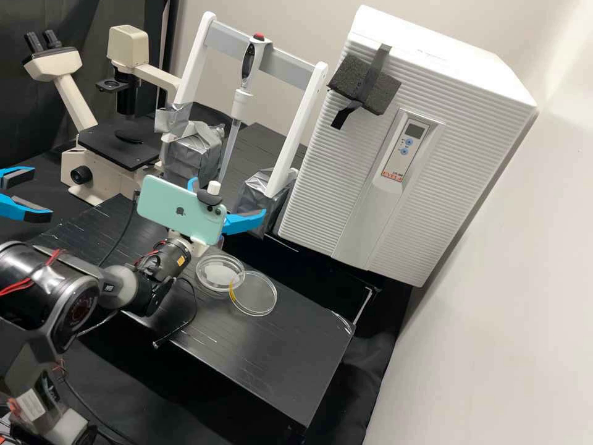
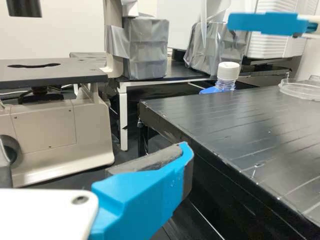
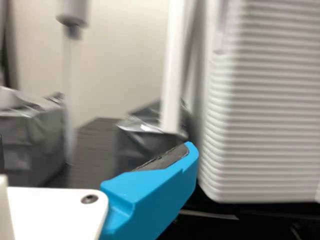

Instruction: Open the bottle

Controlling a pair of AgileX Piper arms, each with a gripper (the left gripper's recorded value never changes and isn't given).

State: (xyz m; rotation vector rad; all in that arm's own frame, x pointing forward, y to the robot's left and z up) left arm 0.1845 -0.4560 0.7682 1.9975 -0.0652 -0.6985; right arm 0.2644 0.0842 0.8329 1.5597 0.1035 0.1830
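Left of centre in the high view, the small white-capped bottle stands upright, its long axis vertical. It appears to sit below the widely spread blue fingers of the right gripper, which is open and clasps nothing. At the frame's far left edge the left gripper also hangs open and empty, well apart from the bottle, so the right arm is much the nearer.

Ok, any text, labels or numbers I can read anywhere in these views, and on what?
Orange print on the grey control panel of the white ribbed cabinet: too small to read.
White tag low on a dark grey arm: too blurred to read.
No quotable text.
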